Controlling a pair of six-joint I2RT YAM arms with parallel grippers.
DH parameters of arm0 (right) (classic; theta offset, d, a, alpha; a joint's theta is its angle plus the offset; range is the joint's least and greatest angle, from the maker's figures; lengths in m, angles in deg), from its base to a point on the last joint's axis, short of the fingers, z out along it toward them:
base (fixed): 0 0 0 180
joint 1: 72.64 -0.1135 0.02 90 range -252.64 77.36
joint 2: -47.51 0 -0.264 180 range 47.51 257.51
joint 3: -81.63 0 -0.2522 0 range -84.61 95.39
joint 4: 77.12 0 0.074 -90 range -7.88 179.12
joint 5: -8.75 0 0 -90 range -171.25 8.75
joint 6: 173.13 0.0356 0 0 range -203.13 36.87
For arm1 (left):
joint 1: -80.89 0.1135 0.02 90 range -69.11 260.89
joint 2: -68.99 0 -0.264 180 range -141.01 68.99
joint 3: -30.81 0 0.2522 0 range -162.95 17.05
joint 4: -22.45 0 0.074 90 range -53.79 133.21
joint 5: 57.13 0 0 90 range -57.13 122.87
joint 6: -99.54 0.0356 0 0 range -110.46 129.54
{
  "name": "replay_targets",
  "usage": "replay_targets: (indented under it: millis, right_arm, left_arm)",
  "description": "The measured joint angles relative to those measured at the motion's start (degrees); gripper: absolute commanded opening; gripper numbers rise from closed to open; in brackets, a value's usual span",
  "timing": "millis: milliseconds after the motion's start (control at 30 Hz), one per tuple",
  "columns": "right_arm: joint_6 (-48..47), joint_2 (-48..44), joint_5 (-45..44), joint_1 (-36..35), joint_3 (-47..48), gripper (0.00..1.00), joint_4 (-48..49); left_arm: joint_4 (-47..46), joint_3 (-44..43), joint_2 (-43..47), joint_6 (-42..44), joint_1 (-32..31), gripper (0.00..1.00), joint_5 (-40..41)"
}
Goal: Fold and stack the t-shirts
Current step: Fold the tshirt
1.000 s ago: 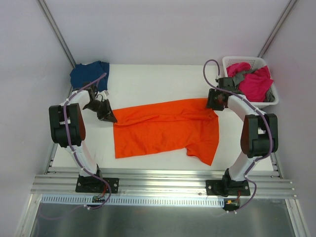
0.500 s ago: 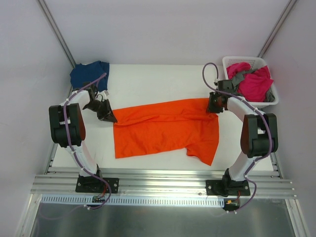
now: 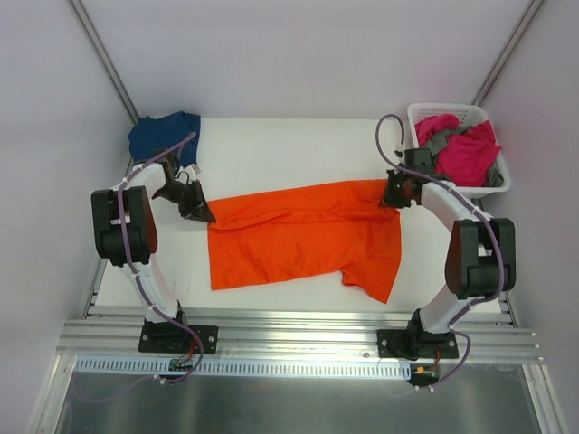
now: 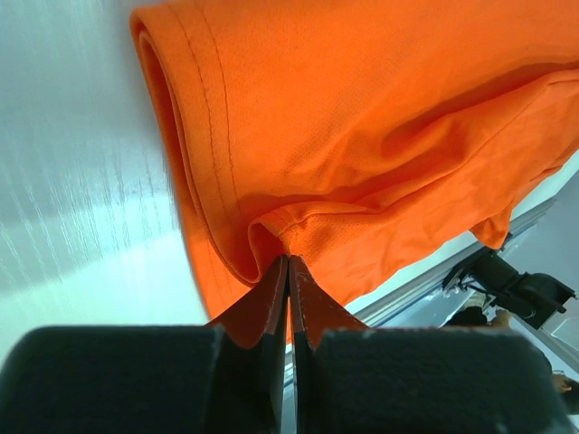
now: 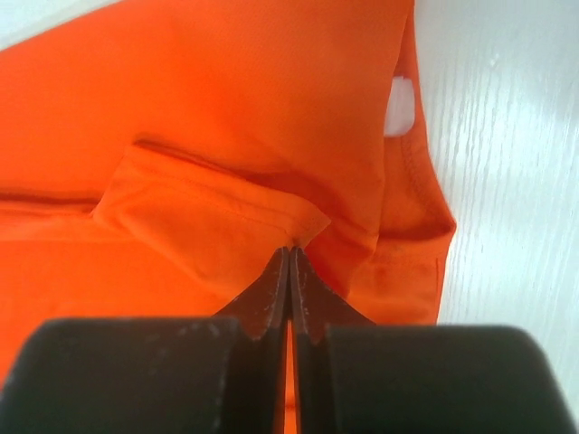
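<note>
Well, the white table (image 3: 289,149) is the biggest thing here, and the orange t-shirt (image 3: 303,235) lies flat on it, stretched sideways between the two grippers. One loose part trails toward the near edge, on the near side of the right gripper (image 3: 393,194). I'd judge it is laid out like this so it can be pulled smooth before a fold, with one corner held on each side.

Just past the right gripper, on its outer side, sits the white slotted basket (image 3: 425,110). It looks like the holding place for shirts not yet handled. A magenta shirt (image 3: 466,154) is bundled in it, with a grey shirt (image 3: 443,140) tucked against it.

Beyond the left gripper (image 3: 197,212), at the far corner, a navy t-shirt (image 3: 161,136) lies in a heap. I cannot tell whether it is folded.

The left gripper has its jaws pressed together on a pucker of the orange hem, which the left wrist view shows bunched right at the tips. The right gripper pinches a small raised fold of the same shirt at its far right corner.

By count: one table, one basket, four shirts (one each of orange, navy, magenta and grey), and two grippers, both gripping the orange one.
</note>
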State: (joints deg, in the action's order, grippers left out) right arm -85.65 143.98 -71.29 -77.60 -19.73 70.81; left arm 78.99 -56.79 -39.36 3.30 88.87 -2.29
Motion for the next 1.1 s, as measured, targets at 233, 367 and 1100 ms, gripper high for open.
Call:
replay_targets:
  millis: [233,367,1100]
  right_arm:
    - [-0.1,-9.0,1.6,0.1,-6.0,0.01,-0.5]
    - [-0.1,-13.4,2.3,0.1,-10.8,0.02,-1.2]
    - [-1.7,-26.9,1.9,0.2,-22.3,0.63,-3.4]
  left_arm:
    - [0.0,-2.6,-2.1,0.6,0.0,0.0,-0.4]
    - [0.2,-2.9,-2.1,1.0,0.0,0.0,-0.6]
    - [2.1,-2.3,0.4,1.6,0.0,0.8,1.4]
